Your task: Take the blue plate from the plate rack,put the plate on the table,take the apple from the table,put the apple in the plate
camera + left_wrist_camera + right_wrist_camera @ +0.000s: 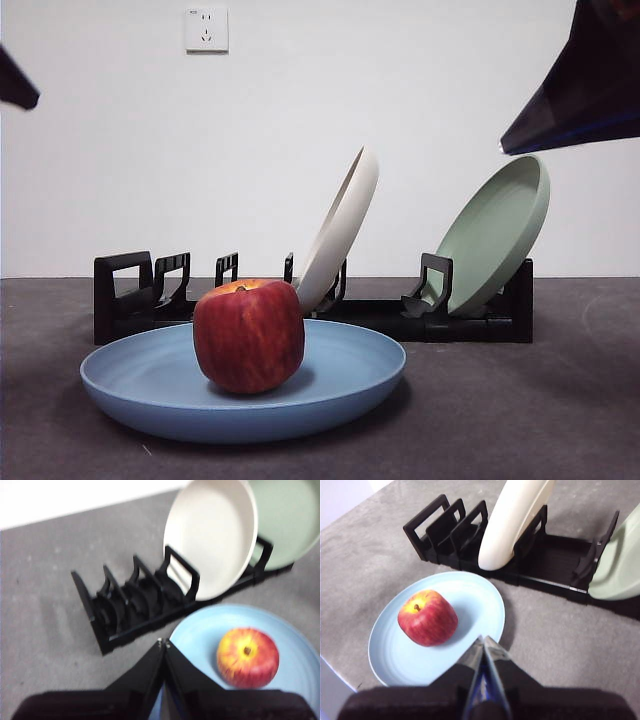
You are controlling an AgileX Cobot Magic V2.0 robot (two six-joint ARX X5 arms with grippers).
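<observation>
The blue plate [350,375] lies flat on the table [520,410] in front of the plate rack [130,295]. The red apple [248,335] sits in the plate, near its middle. The plate [295,645] and apple [247,657] also show in the left wrist view, and the plate [470,605] and apple [427,617] in the right wrist view. My left gripper [164,644] is shut and empty, raised above the plate's edge. My right gripper [483,641] is shut and empty, raised to the right of the plate. In the front view the arms show only as dark tips at the top corners.
A cream-white plate [340,230] leans in the rack's middle slots. A sage-green plate [495,235] leans at the rack's right end. The rack's left slots [125,602] hold nothing. A wall socket [206,29] is on the white wall behind.
</observation>
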